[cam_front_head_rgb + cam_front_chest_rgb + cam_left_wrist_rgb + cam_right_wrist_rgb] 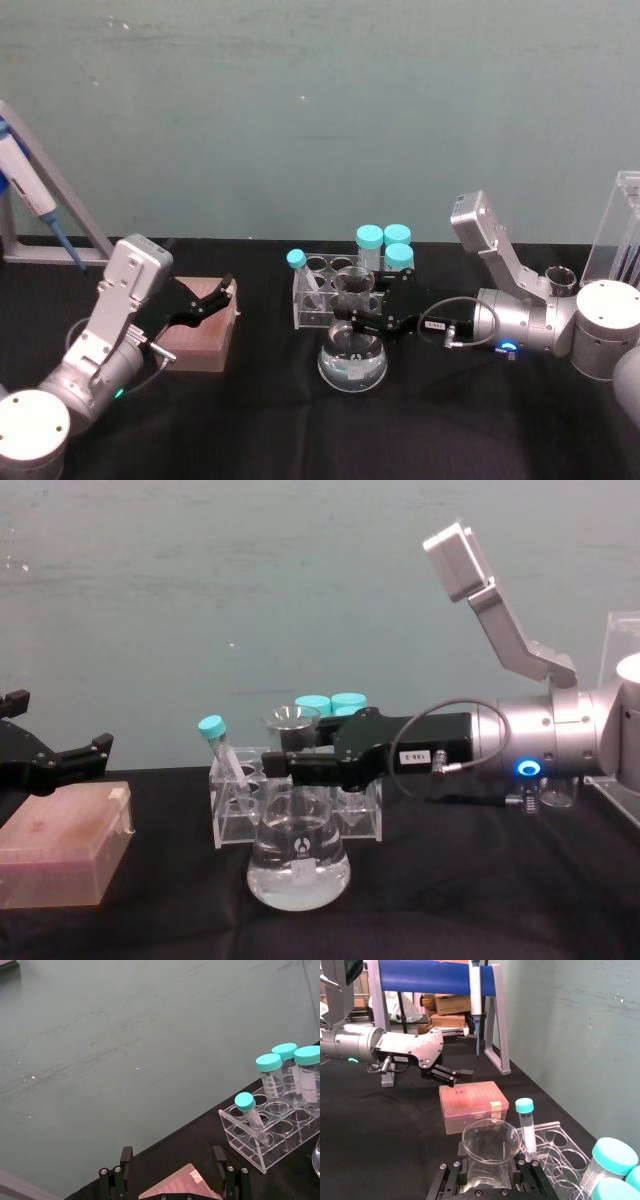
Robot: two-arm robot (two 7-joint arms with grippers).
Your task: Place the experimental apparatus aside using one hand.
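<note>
The right gripper (352,318), reaching level from the right, has its fingers closed around the neck of the conical flask (351,366), which stands just in front of the clear tube rack (310,303).

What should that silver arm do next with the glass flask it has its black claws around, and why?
Probably lift it a little, straight up. The right gripper has its fingers on either side of the neck of the clear conical glass flask with liquid, whose base sits on the black table. The clear acrylic tube rack stands close behind, so sliding sideways could knock it.
</note>
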